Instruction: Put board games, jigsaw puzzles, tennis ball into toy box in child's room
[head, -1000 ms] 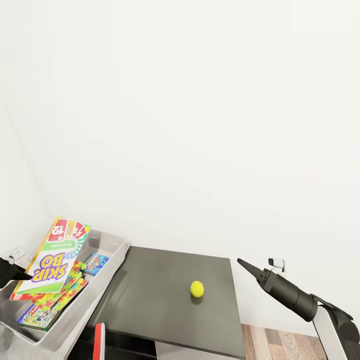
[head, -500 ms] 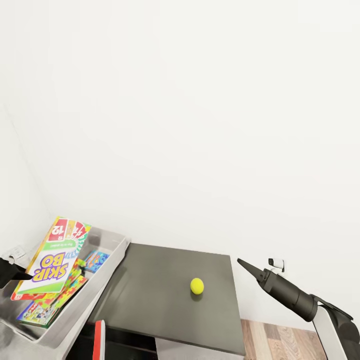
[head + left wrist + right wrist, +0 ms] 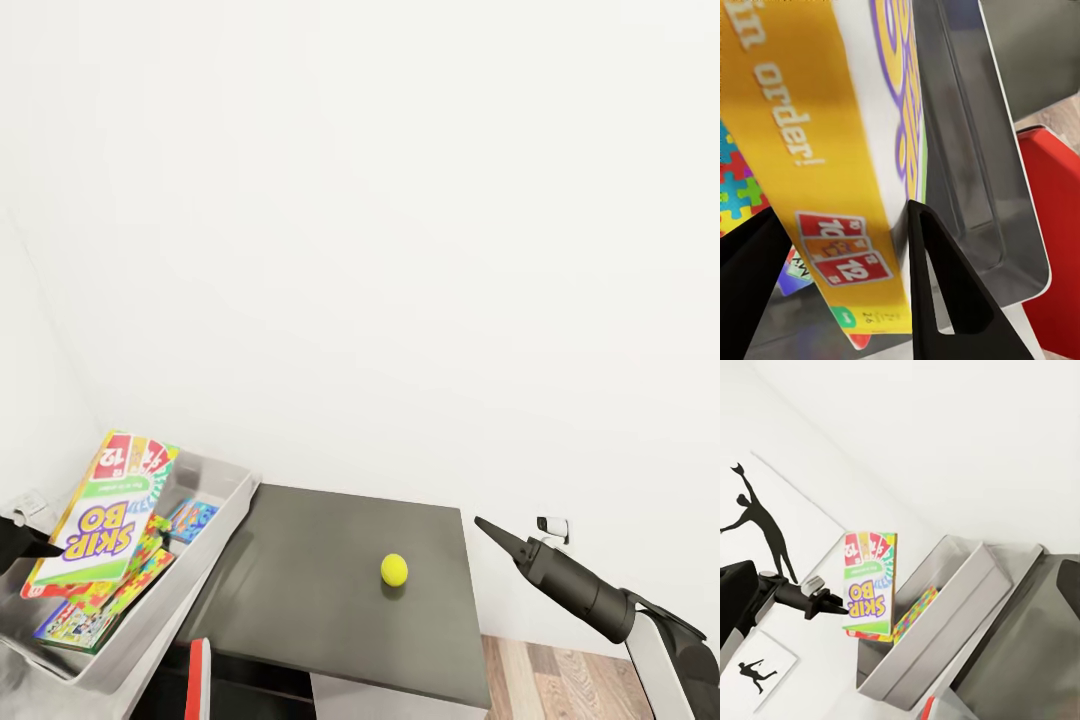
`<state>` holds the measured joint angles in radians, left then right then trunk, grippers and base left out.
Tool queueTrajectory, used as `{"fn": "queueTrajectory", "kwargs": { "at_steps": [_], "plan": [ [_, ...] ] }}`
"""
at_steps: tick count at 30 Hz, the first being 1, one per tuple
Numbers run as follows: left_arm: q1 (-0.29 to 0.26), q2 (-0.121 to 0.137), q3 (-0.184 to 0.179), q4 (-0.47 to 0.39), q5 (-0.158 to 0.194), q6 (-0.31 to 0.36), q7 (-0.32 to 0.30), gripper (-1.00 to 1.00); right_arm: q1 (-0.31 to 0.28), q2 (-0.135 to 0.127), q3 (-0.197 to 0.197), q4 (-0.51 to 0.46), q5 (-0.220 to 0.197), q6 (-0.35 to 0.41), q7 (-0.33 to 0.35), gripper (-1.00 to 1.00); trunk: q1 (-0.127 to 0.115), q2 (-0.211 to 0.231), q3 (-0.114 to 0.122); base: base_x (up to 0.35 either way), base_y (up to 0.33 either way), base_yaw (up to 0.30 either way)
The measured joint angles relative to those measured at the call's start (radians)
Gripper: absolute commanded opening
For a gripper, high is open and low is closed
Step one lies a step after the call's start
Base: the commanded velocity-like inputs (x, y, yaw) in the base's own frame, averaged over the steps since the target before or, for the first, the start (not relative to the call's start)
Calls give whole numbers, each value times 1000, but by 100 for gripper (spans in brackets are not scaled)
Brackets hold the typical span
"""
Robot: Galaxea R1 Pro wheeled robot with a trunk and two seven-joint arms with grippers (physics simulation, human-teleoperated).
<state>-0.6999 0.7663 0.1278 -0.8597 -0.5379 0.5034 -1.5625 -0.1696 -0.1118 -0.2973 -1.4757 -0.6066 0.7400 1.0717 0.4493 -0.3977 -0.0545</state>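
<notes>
- The left gripper [image 3: 832,285] clamped the Skip-Bo box [image 3: 100,515] by its edge, 1 finger on each face, holding it tilted over the toy box [image 3: 215,478].
- The right gripper [image 3: 482,524] hung apart beside the table [image 3: 300,590]; its fingers were spread wide open, with nothing between them.
- Under the Skip-Bo box, a jigsaw [image 3: 125,585] lay at a slant inside the toy box, with a blue item [image 3: 190,520] further in.
- The ball [image 3: 394,571] sat alone on the dark table top, well apart from the toy box.
- Judged by looks, the Skip-Bo box was stiff, light and glossy, so an edge pinch could slip; the ball was light, would roll, and needed a grip across its middle.
</notes>
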Motion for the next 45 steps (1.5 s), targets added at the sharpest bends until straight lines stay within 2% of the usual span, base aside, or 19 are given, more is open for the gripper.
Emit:
{"fn": "queueTrajectory", "kwargs": {
  "at_steps": [18, 24, 28, 30, 33, 45],
  "plan": [
    [-3, 4, 20, 6, 3, 1, 0, -100, 0, 0, 0, 0, -1, -1, 0, 100, 0, 0, 0, 0, 0, 0],
    [-3, 3, 74, 14, 13, 4, 0, -100, -1, -1, 0, 0, -3, 1, 0, 100, 0, 0, 0, 0, 0, 0],
    [-3, 2, 89, 44, 34, 15, 0, -100, -1, -1, 0, 0, -3, 3, 0, 100, 0, 0, 0, 0, 0, 0],
    [-3, 1, 92, 53, 60, 19, 0, -100, -1, -1, 0, 0, -3, 3, 0, 100, 0, 0, 0, 0, 0, 0],
    [-3, 0, 93, 58, 78, 22, 0, -100, -1, -2, 0, 0, -4, 4, 0, 100, 0, 0, 0, 0, 0, 0],
    [-3, -1, 93, 73, 92, 63, 1, -100, -1, -2, 0, 0, -6, 4, 2, 100, 0, 0, -11, 0, 0, 0]
  ]
}}
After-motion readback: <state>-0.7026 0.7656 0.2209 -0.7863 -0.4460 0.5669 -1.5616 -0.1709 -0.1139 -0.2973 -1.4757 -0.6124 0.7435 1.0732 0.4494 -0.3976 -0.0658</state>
